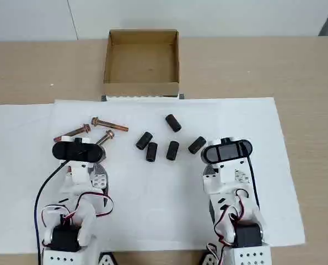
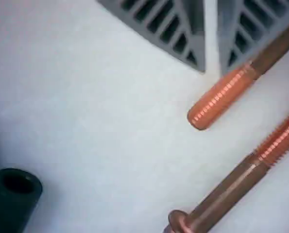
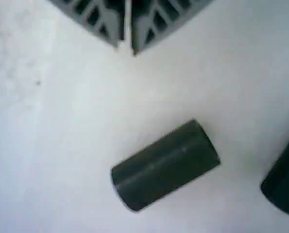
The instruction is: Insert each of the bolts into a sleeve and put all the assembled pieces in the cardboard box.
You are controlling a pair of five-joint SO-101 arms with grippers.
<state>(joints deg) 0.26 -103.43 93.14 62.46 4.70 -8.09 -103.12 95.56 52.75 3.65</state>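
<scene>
Four copper bolts lie on the white paper left of centre: one flat [image 1: 109,124], one [image 1: 73,132] by the left arm's head [image 1: 78,150], one angled [image 1: 105,137], one mostly hidden under the left arm. Several black sleeves [image 1: 172,150] are scattered in the middle. The open cardboard box [image 1: 113,59] sits at the back, nothing inside. My left gripper [image 2: 211,51] is shut and holds nothing, just above a bolt's threaded end [image 2: 222,97]; a second bolt [image 2: 231,189] and a sleeve [image 2: 13,196] lie near. My right gripper [image 3: 127,43] is shut over paper, a sleeve [image 3: 166,165] lying close beyond its tips.
A large white paper sheet [image 1: 152,204] covers the wooden table [image 1: 296,66]. The right arm's head [image 1: 226,150] stands beside the rightmost sleeve [image 1: 197,144]. Another sleeve's edge [image 3: 285,187] shows in the right wrist view.
</scene>
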